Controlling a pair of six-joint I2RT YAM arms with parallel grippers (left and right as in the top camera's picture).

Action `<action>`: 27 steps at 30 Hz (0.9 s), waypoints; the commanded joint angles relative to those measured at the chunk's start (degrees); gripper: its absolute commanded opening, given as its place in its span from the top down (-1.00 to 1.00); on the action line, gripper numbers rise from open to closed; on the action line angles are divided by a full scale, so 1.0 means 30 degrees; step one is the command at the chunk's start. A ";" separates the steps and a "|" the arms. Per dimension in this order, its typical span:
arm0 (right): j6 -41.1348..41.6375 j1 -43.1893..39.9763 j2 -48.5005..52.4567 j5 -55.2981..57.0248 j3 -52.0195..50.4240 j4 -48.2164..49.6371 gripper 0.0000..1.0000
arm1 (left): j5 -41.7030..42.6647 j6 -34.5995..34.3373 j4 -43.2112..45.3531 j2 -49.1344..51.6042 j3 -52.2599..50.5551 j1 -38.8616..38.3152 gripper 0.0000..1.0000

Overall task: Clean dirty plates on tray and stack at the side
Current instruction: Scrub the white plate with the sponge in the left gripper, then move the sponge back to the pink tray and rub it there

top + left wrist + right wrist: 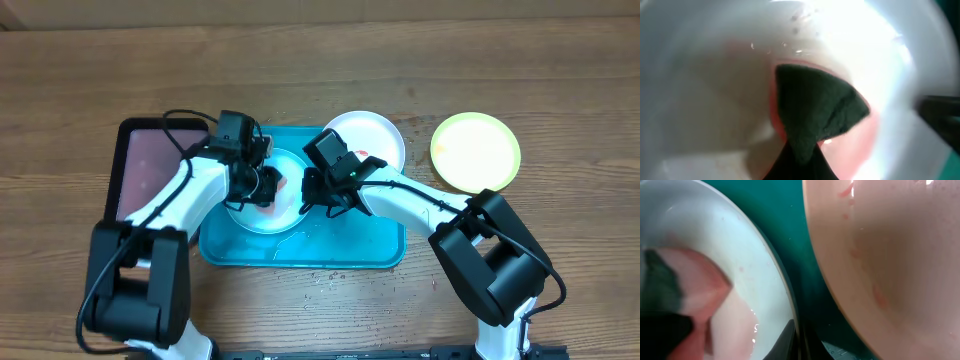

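Turquoise tray point(352, 242) — long axis left-to-right (light blue plate point(268, 221) flat inside)

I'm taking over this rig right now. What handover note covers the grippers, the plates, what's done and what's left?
Left gripper: shut on a dark green sponge, pressed onto the light blue plate.
Right gripper: shut at that plate's right rim, apparently steadying it.
The light blue plate lies in the turquoise tray. The white plate, smeared red, overlaps the tray's back right corner. The yellow-green plate sits on the table to the right.
Done: the yellow-green plate looks clean.
Left: finish the blue plate, clean the white one, stack all three.
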 commanded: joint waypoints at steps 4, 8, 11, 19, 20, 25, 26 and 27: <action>-0.0109 0.0058 -0.0663 -0.0102 0.0175 0.0066 0.92 | -0.4291 -0.0401 0.0481 0.0109 0.0321 0.0036 0.92; -0.0109 0.0058 -0.0663 -0.0102 0.0175 0.0015 0.92 | -0.5719 -0.0634 0.0138 -0.0947 0.1290 0.0051 0.92; -0.0109 0.0058 -0.0663 -0.0095 0.0175 0.0022 0.92 | -0.5697 -0.0634 -0.0328 -0.2018 0.1945 0.0051 0.92; -0.0117 0.0058 -0.0663 -0.0102 0.0175 0.0007 0.90 | -0.5712 -0.0634 -0.1486 -0.4444 0.2149 0.1435 0.92; -0.0109 0.0058 -0.0663 -0.0095 0.0175 0.0015 0.90 | -0.5705 -0.0634 -0.1566 -0.4452 0.2149 0.1916 0.92; -0.0109 0.0058 -0.0656 -0.0102 0.0175 0.0015 0.90 | -0.5552 -0.0627 -0.1494 -0.3730 0.1880 0.4612 0.92; -0.0109 0.0058 -0.0663 -0.0102 0.0175 0.0015 0.90 | -0.5552 -0.0627 -0.1399 -0.3490 0.1836 0.4983 0.92; -0.0109 0.0058 -0.0656 -0.0102 0.0175 0.0022 0.90 | -0.5544 -0.0627 -0.1311 -0.3133 0.1814 0.5399 0.92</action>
